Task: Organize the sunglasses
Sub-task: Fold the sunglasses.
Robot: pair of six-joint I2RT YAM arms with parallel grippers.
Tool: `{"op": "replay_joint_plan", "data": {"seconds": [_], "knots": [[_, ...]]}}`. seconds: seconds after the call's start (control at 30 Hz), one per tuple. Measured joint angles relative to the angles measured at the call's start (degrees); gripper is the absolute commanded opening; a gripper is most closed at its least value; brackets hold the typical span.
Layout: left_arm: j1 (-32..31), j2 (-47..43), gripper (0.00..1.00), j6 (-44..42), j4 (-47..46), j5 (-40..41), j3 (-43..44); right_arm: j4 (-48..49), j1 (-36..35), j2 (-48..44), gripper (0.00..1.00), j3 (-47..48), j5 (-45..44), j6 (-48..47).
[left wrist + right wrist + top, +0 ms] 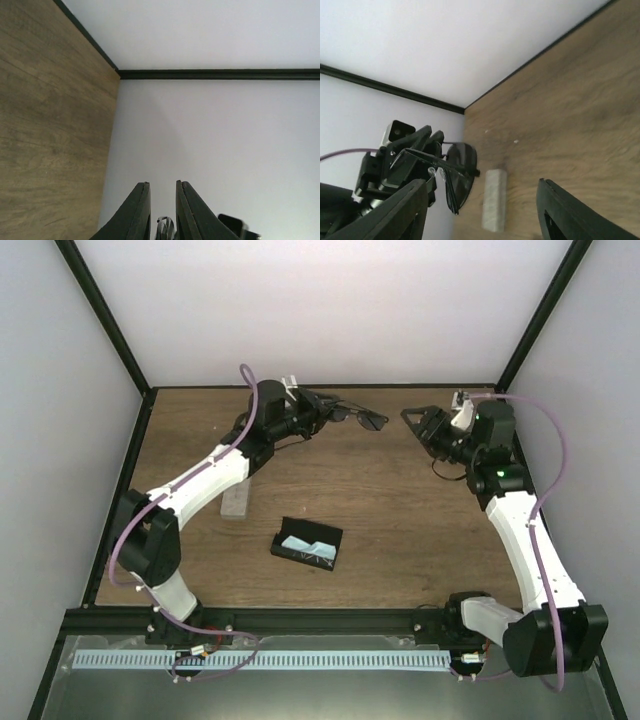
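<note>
Brown wood makes the table (400, 520), and white walls stand all around it. The left arm bends at the elbow and stretches out to the far back of the table. The left gripper (322, 412) is up in the air, and it pinches the sunglasses (368, 421) tight by one thin part. The dark round lenses stick out past its fingers, toward the right arm. The right arm goes up along the right side and points the right gripper (416, 420) at the glasses. Its two fingers (395, 215) are spread wide with nothing between them. They are near the glasses but do not touch them.

A black case (307, 545) lies in the middle of the table with a light blue cloth (300, 543) inside. A pale grey case (238, 502) lies partly under the left arm. The left wrist view shows only a tiny bit of the glasses between the fingers, cut off at the bottom edge. What else lies in the black case is too small to tell.
</note>
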State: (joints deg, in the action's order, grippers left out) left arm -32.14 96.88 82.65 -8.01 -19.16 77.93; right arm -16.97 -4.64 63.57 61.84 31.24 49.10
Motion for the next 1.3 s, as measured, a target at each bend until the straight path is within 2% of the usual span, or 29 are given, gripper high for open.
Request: {"op": "replay_joint_plan", "data": {"seconds": [0.07, 0.13, 0.3, 0.5, 0.83, 1.27, 1.3], "knots": [[0.07, -0.46, 0.15, -0.02, -1.01, 0.94, -0.44, 2.08, 0.02, 0.0, 0.77, -2.4, 2.67, 4.33], [0.07, -0.87, 0.15, -0.04, -2.64, 1.53, -0.52, 5.01, 0.02, -0.02, 0.8, -4.92, 5.03, 8.74], [0.07, -1.33, 0.16, 0.0, -5.99, 1.9, -0.52, 12.5, 0.02, -0.33, 0.81, -9.68, 8.52, 19.06], [0.07, -1.97, 0.16, -0.26, -6.69, 2.54, -1.84, 21.27, -0.48, -0.31, 0.81, -11.08, 9.6, 27.36], [0.07, -2.23, 0.16, -0.52, -6.8, 3.41, -0.22, 24.87, -7.54, 4.85, 0.81, -6.25, 8.33, 27.93], [0.07, -2.47, 0.16, -0.28, -7.32, 1.9, 0.76, 26.51, -7.93, 9.35, 0.76, -0.46, 8.09, 25.66], [0.07, -2.6, 0.16, -0.22, -7.34, 1.9, 0.7, 26.71, -7.93, 9.51, 0.73, -0.04, 8.26, 25.44]]}}
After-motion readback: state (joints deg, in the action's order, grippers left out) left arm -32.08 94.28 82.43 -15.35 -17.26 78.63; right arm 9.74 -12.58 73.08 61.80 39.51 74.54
